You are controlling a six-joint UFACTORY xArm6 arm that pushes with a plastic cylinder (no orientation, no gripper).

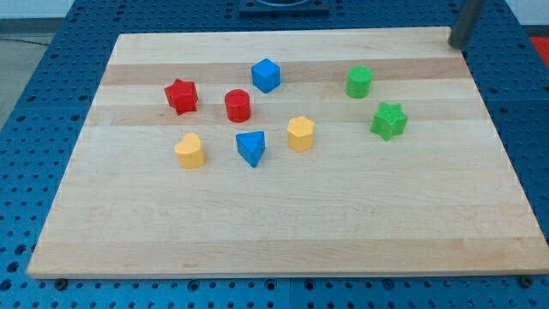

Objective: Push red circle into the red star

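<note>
Red circle sits in the board's upper-left quarter, just right of the red star, near it but with a clear strip of wood between. Not touching.

Step in hand: approach, by my read. No push contact yet. My tip is at the view's top right, at the board's far corner, well apart from every block. Only the lower end of the dark rod shows; the rest runs out of frame. No gripper on this rig, so there are no jaws to call apart or together; it's a bare rod.

Next move, as I judge it: bring the tip round to the circle's right side, slightly below centre, then push left and a touch up toward the star. Blue cube sits just up-right of the circle, so the approach lane is tight; coming in between the cube and the yellow hexagon block looks cleanest. A round block will likely roll off the tip if hit off-axis, so line up dead centre.

Other blocks: blue triangle and yellow heart-like block below the reds, green cylinder and green star to the right, out of the way.

Materials: blocks look like matte, solid-colour plastic, chunky with flat tops. Wooden board is pale, smooth, laminated in strips with visible grain. It rests on a blue perforated base.
</note>
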